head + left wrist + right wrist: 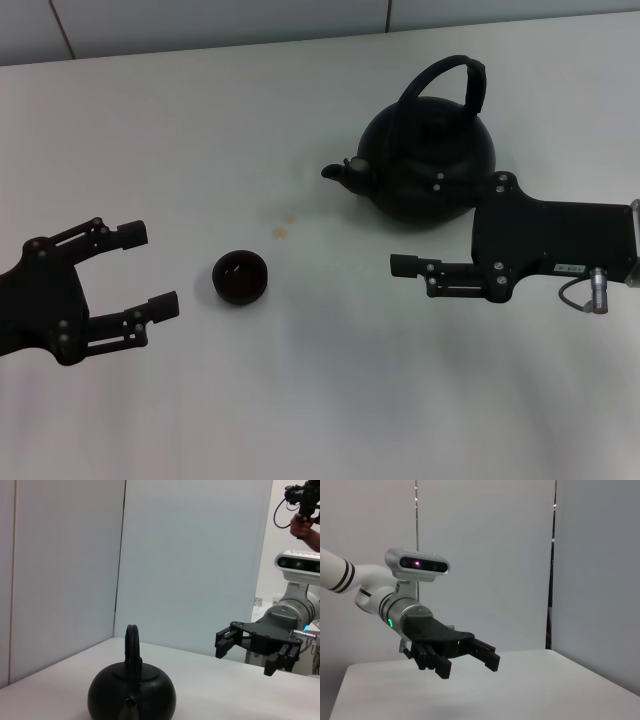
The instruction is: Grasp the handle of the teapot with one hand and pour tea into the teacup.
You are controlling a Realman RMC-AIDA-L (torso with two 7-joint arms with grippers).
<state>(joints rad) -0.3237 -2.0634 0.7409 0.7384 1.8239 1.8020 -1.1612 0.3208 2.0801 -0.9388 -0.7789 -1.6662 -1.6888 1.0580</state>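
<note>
One large round matte black teapot (428,168), carrying one black arched hoop handle (445,78) and one short spout (343,174). One small low dark brown-black handleless teacup (240,276), sitting between grippers. Two black two-fingered grippers: left gripper (142,270), fingers spread; right gripper (405,265), just beside teapot. Two faint small brownish stains (285,225) on one white tabletop (300,400), between teacup and teapot.

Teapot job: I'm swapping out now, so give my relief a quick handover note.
Left gripper: open, empty, beside the small dark handleless teacup.
Right gripper: empty, open in the left wrist view, in front of the squat matte black teapot, not touching it.
Teapot stands upright on the white table, spout toward the cup.
Done: nothing grasped.
Left: grasp the arched black handle, lift, pour into the cup.
</note>
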